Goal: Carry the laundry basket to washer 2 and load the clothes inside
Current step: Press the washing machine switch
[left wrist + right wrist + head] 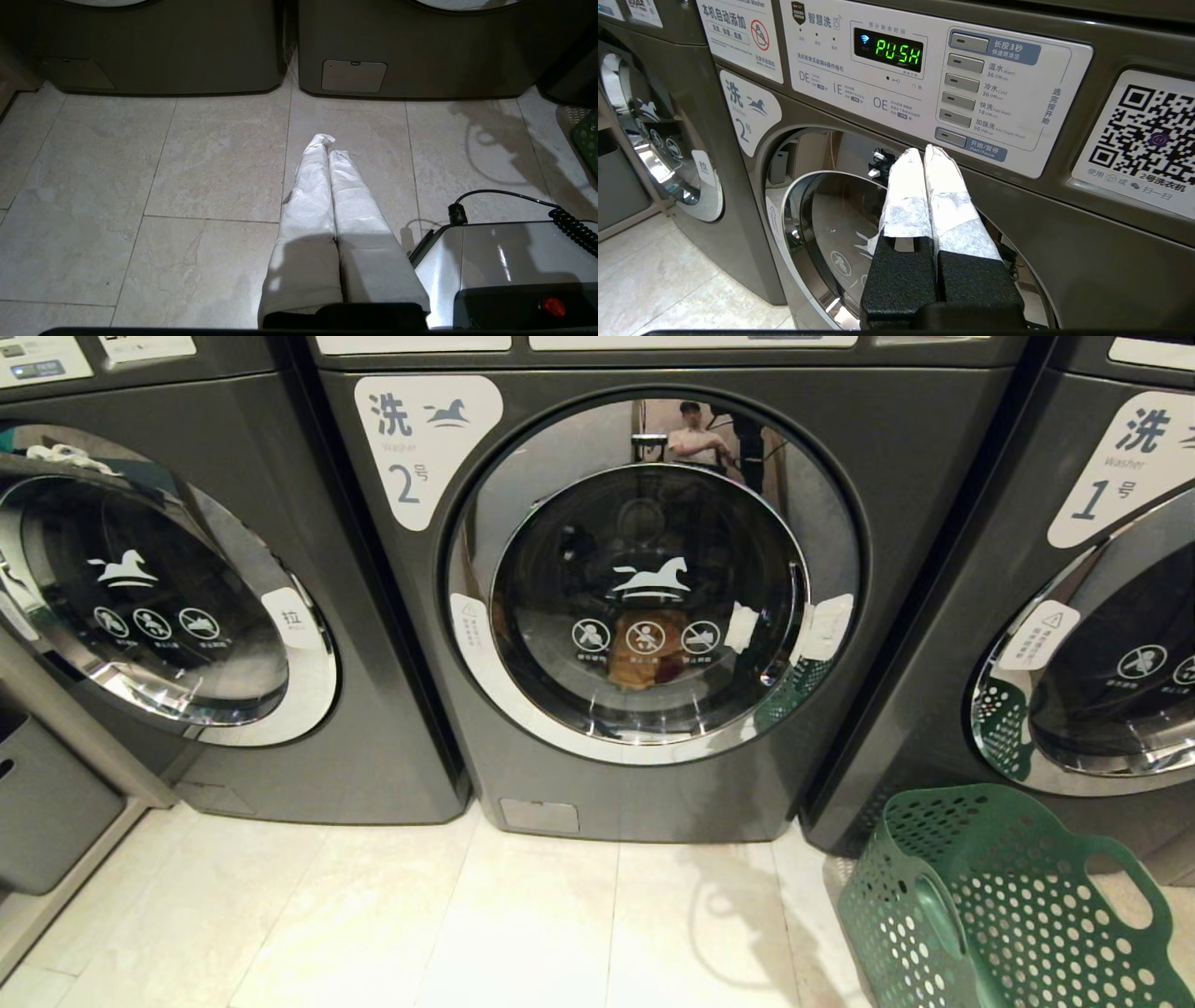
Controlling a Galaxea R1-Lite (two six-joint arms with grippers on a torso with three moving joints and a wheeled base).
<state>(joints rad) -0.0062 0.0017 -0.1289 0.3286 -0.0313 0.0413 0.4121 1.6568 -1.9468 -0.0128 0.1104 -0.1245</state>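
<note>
Both grippers are sitting pressed together, empty. Right gripper [924, 156] is pointing at washer 2's [653, 784] control panel [943, 84], start button [951, 137] at its 1 o'clock: press squarely. Left gripper [329, 144] is parked low. Laundry basket [1008, 905] is standing at washer 2's 4 o'clock.

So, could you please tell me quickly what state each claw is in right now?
Left claw: closed, holding nothing, low over the floor tiles.
Right claw: closed, holding nothing, up at the control panel of washer 2.

washer 2 [597, 616] label "2", display [896, 50] "PUSH"
</note>
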